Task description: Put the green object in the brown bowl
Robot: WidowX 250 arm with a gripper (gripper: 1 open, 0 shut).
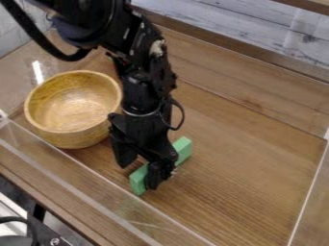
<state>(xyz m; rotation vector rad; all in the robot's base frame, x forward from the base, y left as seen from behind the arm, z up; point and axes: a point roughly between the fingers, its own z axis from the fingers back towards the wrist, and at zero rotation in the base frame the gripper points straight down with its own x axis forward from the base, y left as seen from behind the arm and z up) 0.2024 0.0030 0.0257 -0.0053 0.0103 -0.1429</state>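
A flat light-green block, the green object [182,149], lies on the wooden table to the right of the brown bowl [71,108]. Only its far end and a sliver of its near end show, because the gripper covers the middle. My black gripper [141,167] points straight down and stands open, its two fingers low on either side of the block's near half. Whether the fingers [160,173] touch the block cannot be told. The bowl is empty and sits upright at the left.
A red ball [118,60] is partly hidden behind the arm at the back. Clear plastic walls [77,183] fence the table at the front and left. Bare wood spreads to the right of the block.
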